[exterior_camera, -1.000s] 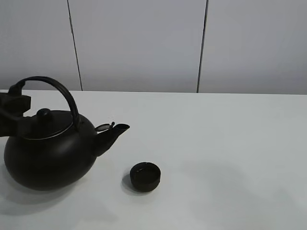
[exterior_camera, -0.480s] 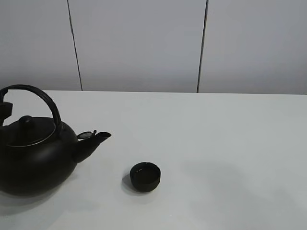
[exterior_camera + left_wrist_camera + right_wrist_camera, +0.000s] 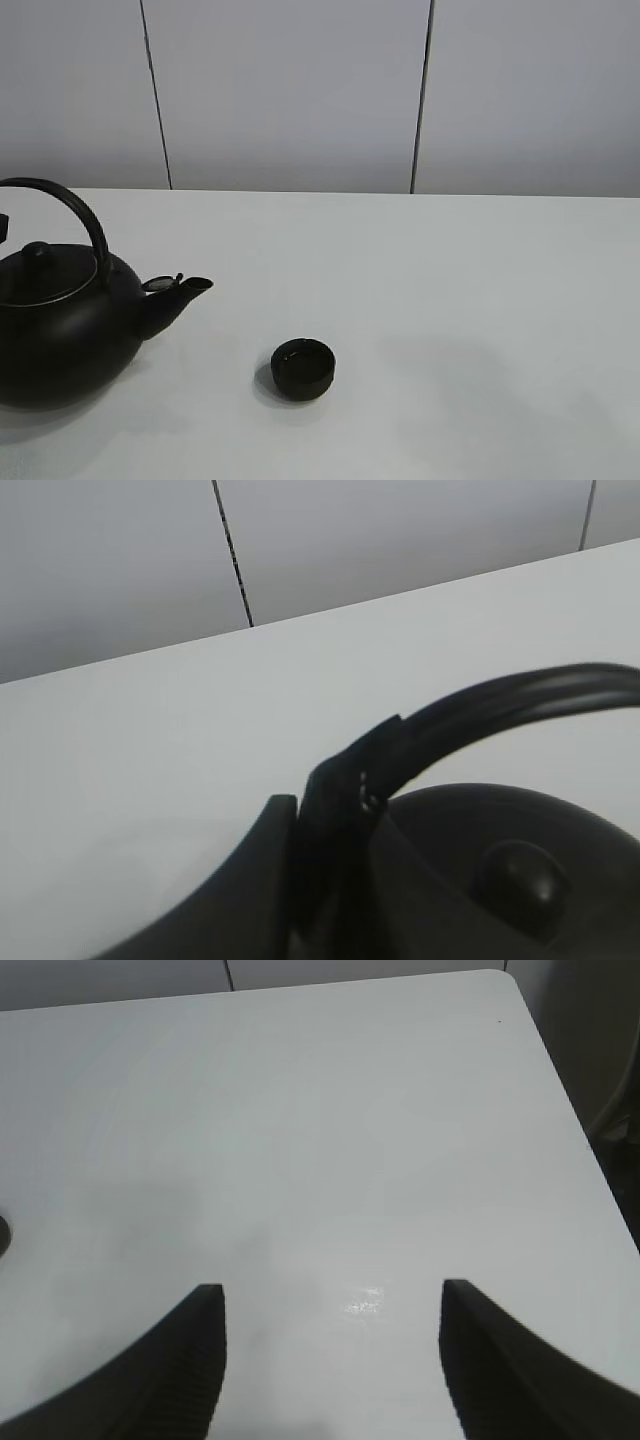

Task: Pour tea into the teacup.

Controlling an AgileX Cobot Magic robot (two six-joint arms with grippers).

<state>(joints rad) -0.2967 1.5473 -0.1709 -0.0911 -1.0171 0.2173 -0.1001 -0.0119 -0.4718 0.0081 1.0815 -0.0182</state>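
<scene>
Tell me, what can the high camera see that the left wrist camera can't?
Only the high view shows the teacup, standing apart from the kettle's spout, plus the kettle's round body.

Only the left wrist view shows the left gripper up close, its fingers closed on the kettle's handle.

Both show the black kettle, its lid knob, the white table and the grey wall panels.

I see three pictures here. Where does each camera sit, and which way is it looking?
Exterior high: mounted high, looking down across the white table at the big black kettle and small matte-black teacup.
Left wrist: on the left arm; left gripper clamps the kettle's arched handle.
Right wrist: above bare table, right gripper open.
Shared: kettle in the exterior high and left wrist views.
</scene>
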